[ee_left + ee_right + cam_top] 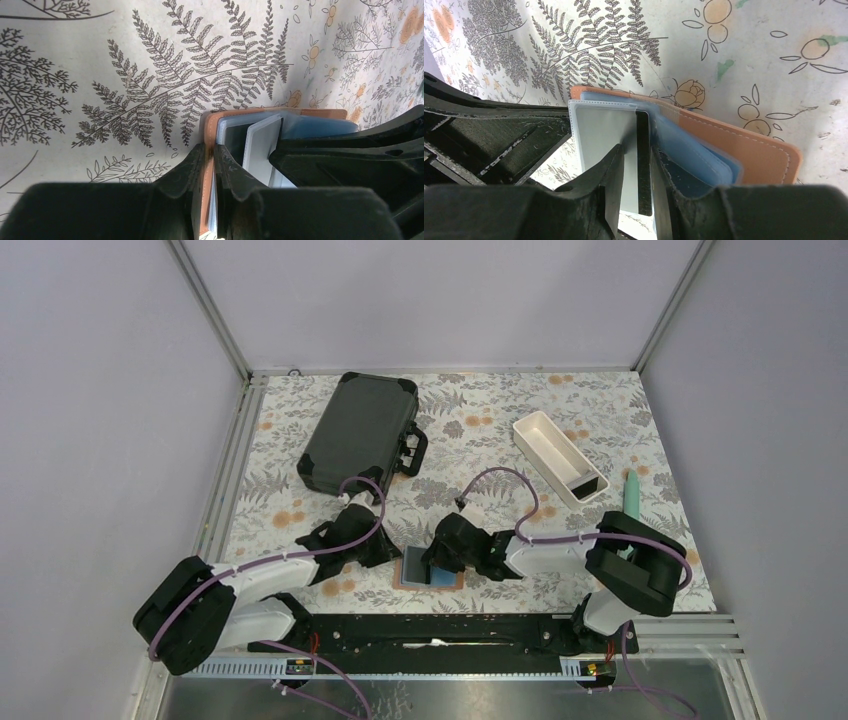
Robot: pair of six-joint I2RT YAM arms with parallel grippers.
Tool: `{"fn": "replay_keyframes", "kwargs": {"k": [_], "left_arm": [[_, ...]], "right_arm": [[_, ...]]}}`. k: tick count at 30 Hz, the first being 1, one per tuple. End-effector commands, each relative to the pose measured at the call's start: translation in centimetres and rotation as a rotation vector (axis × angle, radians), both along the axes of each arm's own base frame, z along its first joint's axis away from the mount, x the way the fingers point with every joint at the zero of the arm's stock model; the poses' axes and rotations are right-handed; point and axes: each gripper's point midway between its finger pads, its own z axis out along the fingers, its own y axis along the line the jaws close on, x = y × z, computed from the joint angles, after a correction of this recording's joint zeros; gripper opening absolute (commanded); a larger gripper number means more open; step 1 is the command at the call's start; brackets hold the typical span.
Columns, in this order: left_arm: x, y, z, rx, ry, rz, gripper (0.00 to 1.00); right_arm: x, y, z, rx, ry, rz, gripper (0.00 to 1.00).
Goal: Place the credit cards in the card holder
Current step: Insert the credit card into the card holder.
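Note:
The tan card holder [440, 581] lies open on the flowered cloth between my two grippers, its pale blue pockets [694, 152] showing. My left gripper [388, 552] is closing on the holder's tan left edge [210, 131] and has it between both fingers. My right gripper [638, 151] stands over the pockets with its jaws a narrow gap apart. Through that gap I see a grey credit card with a black stripe [642, 165], sitting in a clear sleeve of the holder. A black card [234, 141] shows in a pocket beside the white sleeve [260, 146].
A large black hard case [360, 430] lies at the back left. A long white tray [548, 445] stands at the back right with a flat black thing [584, 485] in its near end. A green pen-like object [632, 495] lies by the right edge.

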Motion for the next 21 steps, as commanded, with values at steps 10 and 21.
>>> {"fn": "replay_keyframes", "kwargs": {"k": [10, 21], "left_arm": [[-2.8, 2.4, -2.4, 0.090, 0.089, 0.004, 0.11], [-2.5, 2.1, -1.6, 0.063, 0.063, 0.030, 0.05]], "right_arm": [[-1.3, 1.5, -0.2, -0.038, 0.070, 0.002, 0.36], [-1.3, 3.4, 1.8, 0.046, 0.067, -0.022, 0.38]]}}
